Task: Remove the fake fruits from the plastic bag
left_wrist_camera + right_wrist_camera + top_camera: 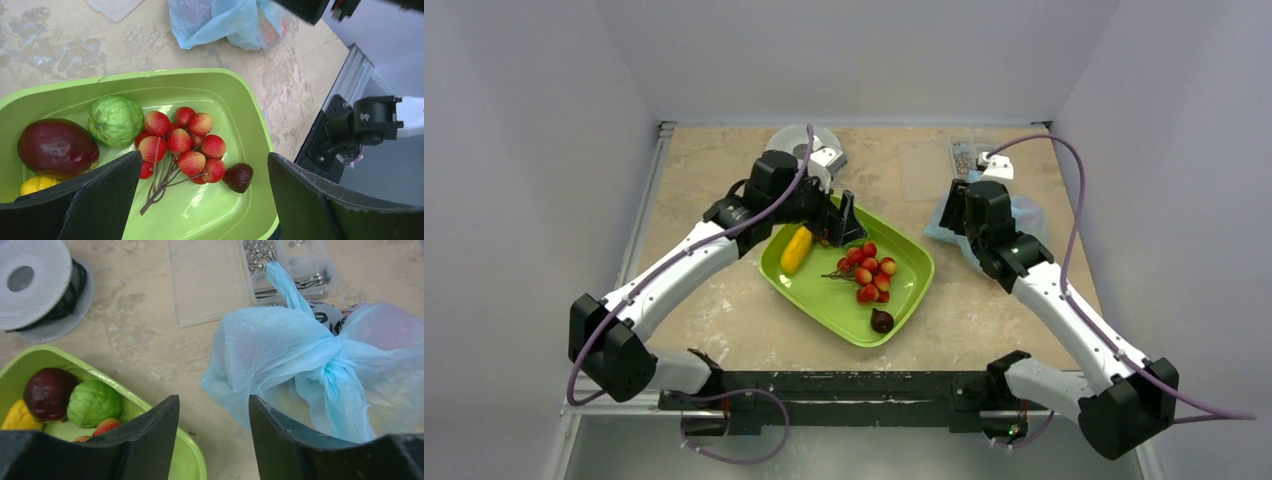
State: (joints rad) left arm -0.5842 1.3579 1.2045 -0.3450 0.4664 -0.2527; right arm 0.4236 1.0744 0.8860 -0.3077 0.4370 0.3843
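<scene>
Tray (906, 292): green, mid-table, straight ahead of my two bases at 12 o'clock.
Small dark fruit (882, 320): alone in the tray's nearest corner, at about 5 o'clock.
Berries (185, 145): a red cluster on thin stalks in the middle of the tray, just beside the small dark fruit.
Yellow fruit (796, 249): at the tray's 10 o'clock end.
Dark red fruit (57, 147): lies touching the yellow fruit. My left wrist hides it from the top camera.
Green ball (116, 120): lumpy, between the dark red fruit and the berries, touching both.
My left gripper (204, 165): hangs over the tray's far end with its fingers spread wide and nothing between them.
My right gripper (212, 402): over the bag's edge on the tray side, with a narrower gap and nothing held.
Plastic bag (280, 355): light blue, on the table at 2 o'clock from the tray and just clear of its rim.
Fruits to take out: reddish and orange shapes show through the plastic. I cannot tell which fruits they are.
In the way: the bag's neck is twisted into a knot (332, 360), and my right arm covers part of it from above.
Clear lid (205, 280): flat on the table beyond the bag, at 11 o'clock from it.
Box of screws (287, 265): clear, at the bag's 12 o'clock, with a handle loop lying over it.
Spool (35, 285): grey, at the tray's 11 o'clock near the far edge.
</scene>
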